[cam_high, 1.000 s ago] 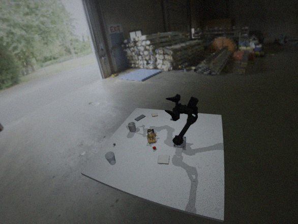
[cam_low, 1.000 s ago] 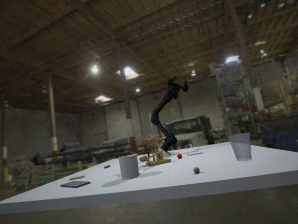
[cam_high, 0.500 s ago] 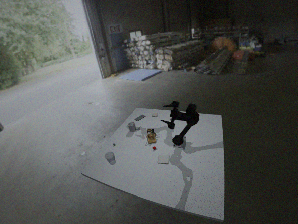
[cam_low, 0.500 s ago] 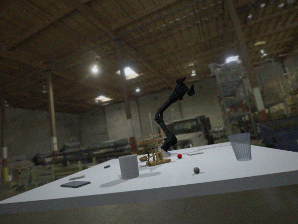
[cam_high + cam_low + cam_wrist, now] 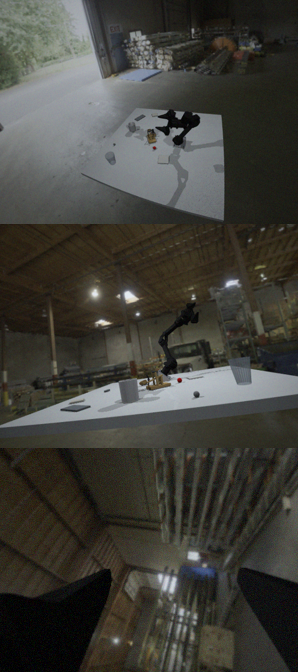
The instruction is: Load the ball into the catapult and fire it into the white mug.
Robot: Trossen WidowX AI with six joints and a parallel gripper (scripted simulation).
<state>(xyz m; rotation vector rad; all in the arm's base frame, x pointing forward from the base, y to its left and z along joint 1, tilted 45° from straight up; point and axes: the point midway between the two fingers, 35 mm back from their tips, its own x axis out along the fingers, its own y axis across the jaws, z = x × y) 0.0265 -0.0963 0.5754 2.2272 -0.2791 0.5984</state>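
Note:
The red ball lies on the table near the wooden catapult, not in it. The catapult stands upright; in the exterior view its spoon sticks out to the left, and its hollow is too small to judge. The mug, greyish in this light, stands upright beyond the catapult, up and left of it in the top view. My gripper is open and empty, raised high above the table. The wrist view shows only the hall between the fingers.
A ribbed translucent cup and a small grey ball stand apart from the catapult. A pale tile, a smaller pale tile, a dark slab and a dark block lie around.

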